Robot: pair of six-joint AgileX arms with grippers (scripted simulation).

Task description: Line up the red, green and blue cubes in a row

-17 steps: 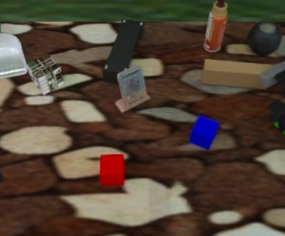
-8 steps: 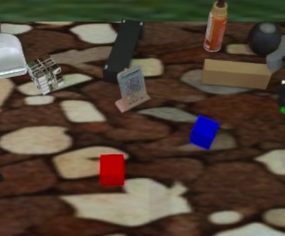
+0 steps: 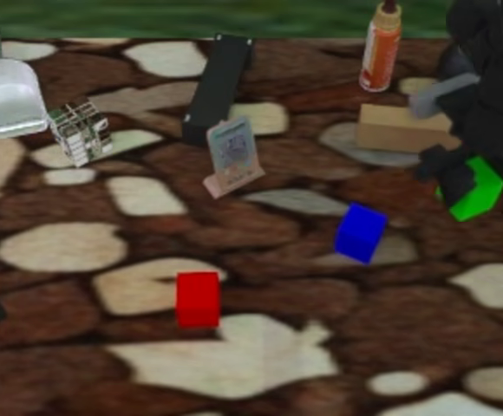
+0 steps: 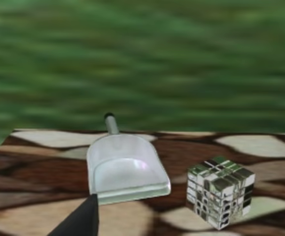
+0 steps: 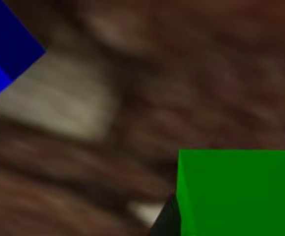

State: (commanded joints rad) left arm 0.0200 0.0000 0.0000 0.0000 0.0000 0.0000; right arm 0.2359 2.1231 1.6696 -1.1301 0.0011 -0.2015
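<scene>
Gripping green cube [image 3: 477, 189], right gripper [image 3: 461, 182] sits at table's right side. Blue cube [image 3: 360, 232] lies near, to its left; red cube [image 3: 198, 299] well apart.

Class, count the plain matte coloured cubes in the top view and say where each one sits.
3. The bright red matte cube lies near the front, left of centre. The deep blue matte cube sits right of centre. The bright green matte cube is at the right, in the right pincer.
</scene>
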